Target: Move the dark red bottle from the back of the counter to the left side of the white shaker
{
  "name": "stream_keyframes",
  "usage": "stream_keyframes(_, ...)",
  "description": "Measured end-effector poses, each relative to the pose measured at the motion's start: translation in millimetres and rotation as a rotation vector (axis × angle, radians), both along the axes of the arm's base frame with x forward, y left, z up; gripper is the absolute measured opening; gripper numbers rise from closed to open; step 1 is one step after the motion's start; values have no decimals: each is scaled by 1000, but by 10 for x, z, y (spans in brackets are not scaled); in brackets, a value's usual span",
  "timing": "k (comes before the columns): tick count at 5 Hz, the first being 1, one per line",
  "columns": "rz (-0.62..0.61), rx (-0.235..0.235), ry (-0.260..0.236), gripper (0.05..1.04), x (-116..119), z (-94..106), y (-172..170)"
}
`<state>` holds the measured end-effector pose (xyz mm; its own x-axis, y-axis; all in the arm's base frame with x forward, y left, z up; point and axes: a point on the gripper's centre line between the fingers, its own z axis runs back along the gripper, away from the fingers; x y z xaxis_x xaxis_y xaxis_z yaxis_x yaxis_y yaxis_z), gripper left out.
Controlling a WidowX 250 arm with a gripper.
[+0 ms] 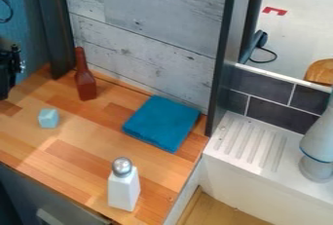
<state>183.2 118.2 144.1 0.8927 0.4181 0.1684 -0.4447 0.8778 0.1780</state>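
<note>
A white, faceted shaker (pixel 123 189) topped by a rounded silver cap (pixel 121 166) is seen upright at the lower centre of the frame, on a wood counter (pixel 71 170) patterned in pale and reddish blocks. At the left edge, the black gripper (pixel 9 75) is seen hanging roughly upright, partly cut off by the frame; whether it is spread or pressed together cannot be told. Nearest to it, a small light-blue cube (pixel 48 118) with smooth, flat faces is set on the counter, left of centre and apart from the gripper. A reddish-brown, long-necked bottle (pixel 84 78) is stood upright at upper left, before a wall of grey, knotted planks (pixel 149 39). Near the centre, a folded teal cloth (pixel 161 123) is laid flat, its corners softly rounded. At right, a white ribbed surface (pixel 250 143) is backed by dark, pale-grouted tiles (pixel 280 114).
</note>
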Motion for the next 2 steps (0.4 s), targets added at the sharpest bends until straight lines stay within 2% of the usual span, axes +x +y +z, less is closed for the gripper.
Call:
stream_keyframes(1,0,-15,17,1001,0,-54,-14)
stream_keyframes(2,33,-70,30,1001,309,-191,72)
